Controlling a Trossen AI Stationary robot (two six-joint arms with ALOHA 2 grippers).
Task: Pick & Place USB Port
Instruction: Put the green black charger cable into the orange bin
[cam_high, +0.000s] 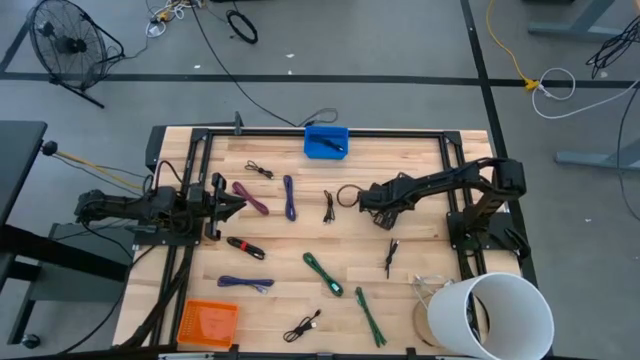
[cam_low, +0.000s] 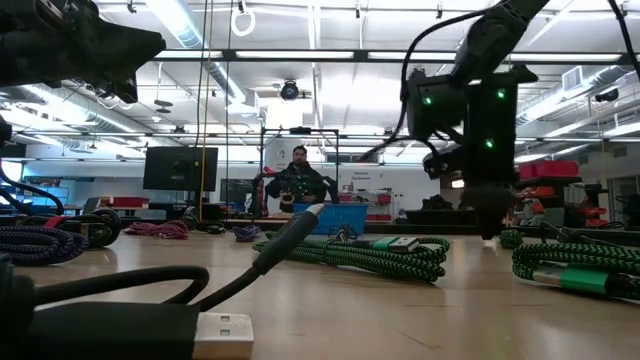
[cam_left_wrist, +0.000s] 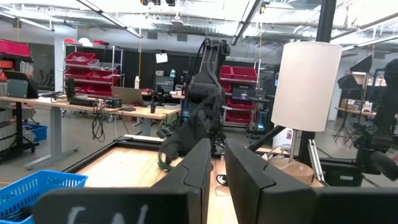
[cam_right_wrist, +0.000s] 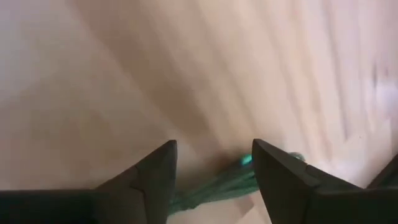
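Your right gripper (cam_right_wrist: 214, 180) has its fingers wide over a green cable (cam_right_wrist: 214, 186) lying on the wooden surface (cam_right_wrist: 186, 74). Close too early and you could miss it or push it away

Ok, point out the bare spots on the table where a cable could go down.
Bare wood lies between the blue bin and the right gripper, and in the strip between the orange tray and the black cable. The middle is crowded: purple cables, green cables. The white bucket fills the near right corner.
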